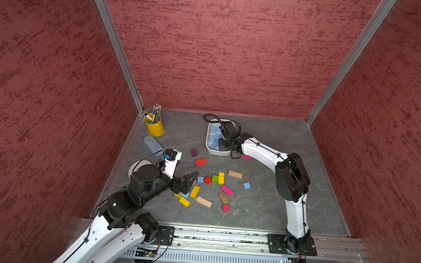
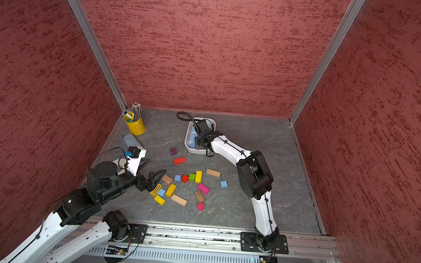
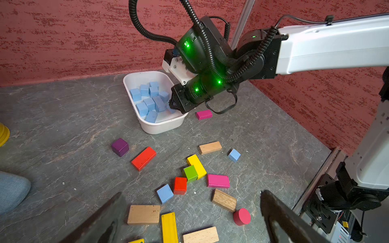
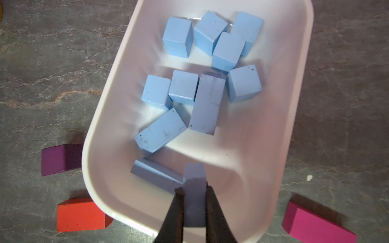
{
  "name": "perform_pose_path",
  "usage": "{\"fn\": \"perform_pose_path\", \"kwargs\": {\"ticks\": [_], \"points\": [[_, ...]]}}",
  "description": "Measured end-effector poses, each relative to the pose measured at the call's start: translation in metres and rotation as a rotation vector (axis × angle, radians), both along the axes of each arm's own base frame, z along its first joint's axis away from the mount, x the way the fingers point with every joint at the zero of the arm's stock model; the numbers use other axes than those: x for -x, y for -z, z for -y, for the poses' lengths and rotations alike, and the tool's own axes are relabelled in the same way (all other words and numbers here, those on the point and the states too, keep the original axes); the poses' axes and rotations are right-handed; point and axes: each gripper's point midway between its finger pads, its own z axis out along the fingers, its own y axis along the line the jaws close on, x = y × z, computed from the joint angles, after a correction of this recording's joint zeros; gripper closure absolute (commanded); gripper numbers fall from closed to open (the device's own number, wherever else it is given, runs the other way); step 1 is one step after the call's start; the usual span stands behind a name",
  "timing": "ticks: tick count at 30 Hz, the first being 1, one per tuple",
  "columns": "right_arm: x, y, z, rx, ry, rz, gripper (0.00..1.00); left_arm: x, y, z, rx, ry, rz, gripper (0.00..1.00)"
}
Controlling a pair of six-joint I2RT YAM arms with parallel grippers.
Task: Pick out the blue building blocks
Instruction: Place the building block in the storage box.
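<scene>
Right arm extended over white tray | right hand clamped on blue block | left arm folded low over bench | left hand fully spread, empty

the grey-blue block between the black fingers of the right gripper is duller than the light blue cubes ahead of it in the white tub. flanking that gripper lie a purple block, a red block and a magenta block. ahead of the left gripper: a blue cube, a red cube, a green cube, a yellow block and a dark-grained wooden block. the table is grey, veined paler; the walls are red, mottled darker.
</scene>
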Motion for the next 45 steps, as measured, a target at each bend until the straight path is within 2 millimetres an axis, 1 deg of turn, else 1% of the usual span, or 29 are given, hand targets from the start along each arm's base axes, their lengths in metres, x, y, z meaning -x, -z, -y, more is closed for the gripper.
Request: {"fn": "perform_pose_path", "kwargs": {"ticks": [4, 10, 18, 23, 31, 34, 36, 38, 40, 45], "points": [[-0.003, 0.01, 0.001, 0.013, 0.005, -0.011, 0.92, 0.0, 0.0, 0.0, 0.0, 0.0, 0.0, 0.0], [-0.007, 0.03, 0.001, 0.032, 0.008, -0.041, 0.89, 0.0, 0.0, 0.0, 0.0, 0.0, 0.0, 0.0], [-0.013, 0.037, 0.002, 0.045, 0.015, -0.053, 0.77, 0.0, 0.0, 0.0, 0.0, 0.0, 0.0, 0.0], [-0.018, 0.039, 0.005, 0.064, 0.023, -0.056, 0.66, 0.0, 0.0, 0.0, 0.0, 0.0, 0.0, 0.0], [-0.023, 0.028, 0.005, 0.067, 0.028, -0.036, 0.55, 0.0, 0.0, 0.0, 0.0, 0.0, 0.0, 0.01], [-0.023, 0.024, 0.005, 0.064, 0.025, -0.032, 0.51, 0.0, 0.0, 0.0, 0.0, 0.0, 0.0, 0.0], [-0.022, 0.019, 0.005, 0.055, 0.023, -0.024, 0.47, 0.0, 0.0, 0.0, 0.0, 0.0, 0.0, 0.0], [-0.017, 0.009, 0.007, 0.041, 0.021, -0.014, 0.44, 0.0, 0.0, 0.0, 0.0, 0.0, 0.0, 0.0], [-0.011, -0.006, 0.01, 0.02, 0.018, 0.003, 0.41, 0.0, 0.0, 0.0, -0.001, -0.001, 0.0, 0.01], [0.005, -0.057, 0.019, -0.057, 0.015, 0.085, 0.35, -0.001, 0.003, 0.001, -0.007, 0.0, -0.009, 0.01]]}}
